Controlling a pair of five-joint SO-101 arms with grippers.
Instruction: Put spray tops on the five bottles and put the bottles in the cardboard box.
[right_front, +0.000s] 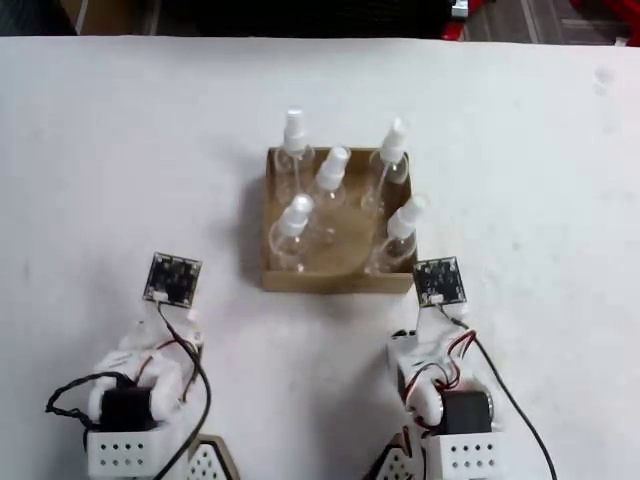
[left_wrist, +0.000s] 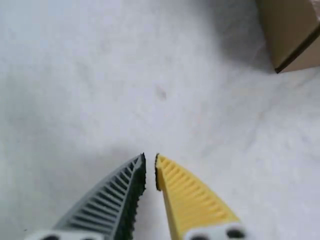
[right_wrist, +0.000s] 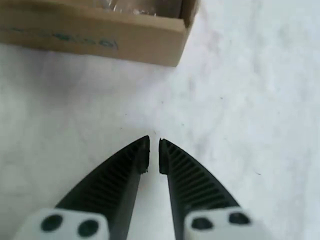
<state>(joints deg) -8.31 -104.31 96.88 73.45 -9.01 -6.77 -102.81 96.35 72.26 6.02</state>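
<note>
Cardboard box (right_front: 335, 278) sits mid-table, open side up. All five bottles (right_front: 328, 187) stand inside it: two along the far side, one near the middle, two along the near side. Each carries a white spray top (right_front: 294, 126). The tops rise above the box rim, and two at the far side overhang the far wall line in the high view.

Left gripper (left_wrist: 150, 162): grey and yellow fingers drawn together to a thin slit at the tips, nothing between them. It hangs over bare table (right_front: 120, 150). One corner of the box (left_wrist: 292, 30) sits well off to the side, with open surface between it and the tips.

Right gripper (right_wrist: 154, 145): both black fingers closed to a thin slit, holding nothing. The near wall of the box (right_wrist: 100, 35) and its corner lie ahead of the tips, with a band of bare table between.

High view: left arm (right_front: 140, 395) sits at the near edge, well apart from the box. Right arm (right_front: 445, 395) is also at the near edge, and its camera board (right_front: 438, 281) is just beside the box's near right corner.

Open table lies left, right and beyond the box up to the far table edge. A bare strip runs between the two arms.
</note>
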